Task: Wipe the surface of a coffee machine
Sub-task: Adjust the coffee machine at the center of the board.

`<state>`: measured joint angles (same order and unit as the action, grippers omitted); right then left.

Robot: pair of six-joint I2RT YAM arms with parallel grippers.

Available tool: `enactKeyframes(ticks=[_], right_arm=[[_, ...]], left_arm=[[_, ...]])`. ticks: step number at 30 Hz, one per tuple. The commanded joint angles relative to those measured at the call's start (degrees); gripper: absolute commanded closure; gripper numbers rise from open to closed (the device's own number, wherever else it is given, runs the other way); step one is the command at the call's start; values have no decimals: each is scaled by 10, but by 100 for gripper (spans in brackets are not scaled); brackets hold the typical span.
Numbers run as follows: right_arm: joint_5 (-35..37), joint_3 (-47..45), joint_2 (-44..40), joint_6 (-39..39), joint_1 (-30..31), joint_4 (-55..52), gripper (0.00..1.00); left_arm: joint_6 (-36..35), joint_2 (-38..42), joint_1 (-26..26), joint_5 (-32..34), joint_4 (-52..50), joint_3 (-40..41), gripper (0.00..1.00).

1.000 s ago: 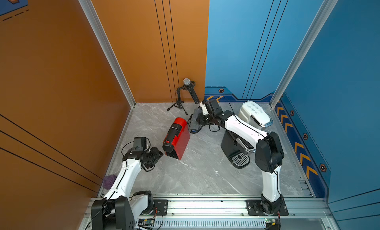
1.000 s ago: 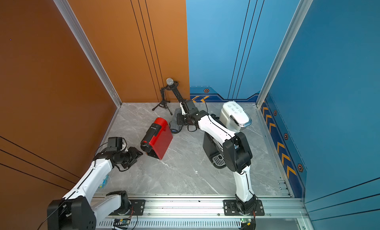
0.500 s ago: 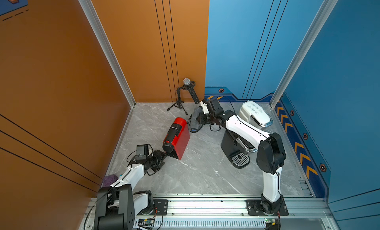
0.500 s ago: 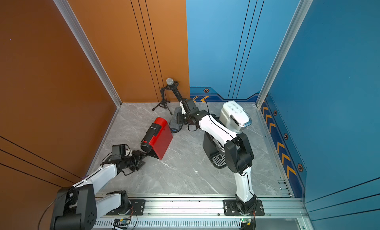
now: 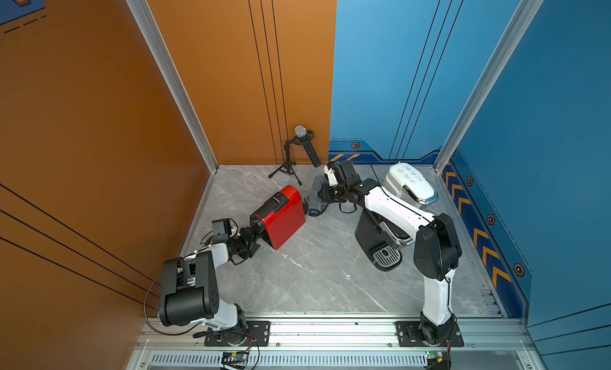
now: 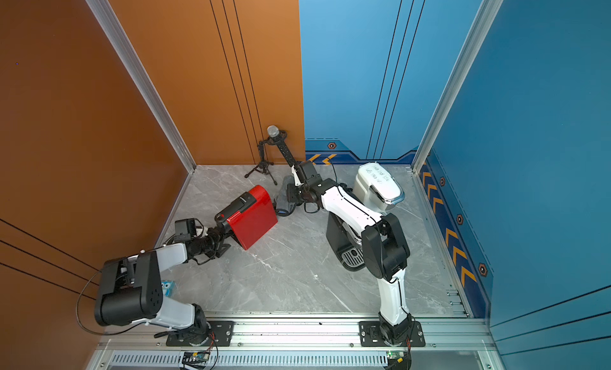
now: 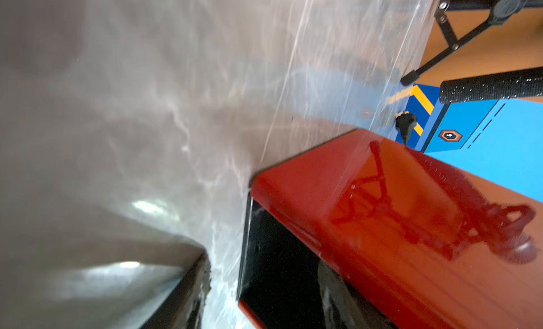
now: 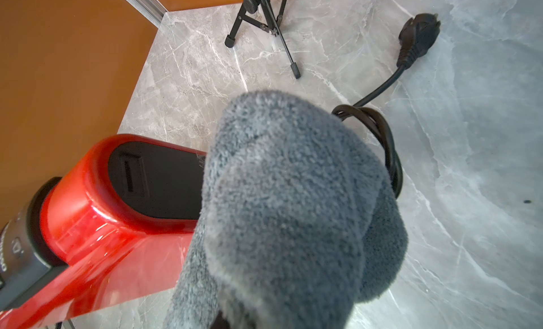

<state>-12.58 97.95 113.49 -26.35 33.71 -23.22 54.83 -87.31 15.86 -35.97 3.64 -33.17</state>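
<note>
The red coffee machine (image 5: 281, 216) is standing upright on its base towards the back left of the bench (image 5: 314, 279), with the two arms working at opposite ends of it. The right claw (image 5: 322, 194) is clenching a grey cloth (image 8: 288, 213) and holding it at the machine's rear face, just beside the coiled power cord (image 8: 382, 130). The left claw (image 5: 254, 234) is pressing in at the black head end. Its jaws are standing apart around an edge there, but I cannot tell whether they are gripping or only bracing. If that brace is loose, a firm wipe is likely going to skate the glossy body across the smooth stone. The dangling cloth is also risking a snag on the cord, and a long stroke could be sending the wrist into the microphone tripod (image 5: 287, 168) nearby. As for containers, no cup or vessel is showing. The drip tray (image 5: 385, 256) of the black coffee machine (image 5: 370, 232) is carrying nothing.
</note>
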Motion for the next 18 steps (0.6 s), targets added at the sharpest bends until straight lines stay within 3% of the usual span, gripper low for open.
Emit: enactKeyframes(ticks=[1,7,12,15,18], right_arm=[[-25,-6,-33,15,-12,4,86],[-80,21,-12,36,-6,6,85],[-151,66,16,52,-14,14,85],[-149,90,33,50,-21,13,85],[-103,102,49,7,-33,13,85]], left_arm=[[-29,-52,30,65,28,-53,40],[-30,-178,31,40,29,-183,42],[-24,-246,35,56,28,-250,44],[-18,-262,29,54,27,-278,45],[-19,-236,19,52,25,-263,48]])
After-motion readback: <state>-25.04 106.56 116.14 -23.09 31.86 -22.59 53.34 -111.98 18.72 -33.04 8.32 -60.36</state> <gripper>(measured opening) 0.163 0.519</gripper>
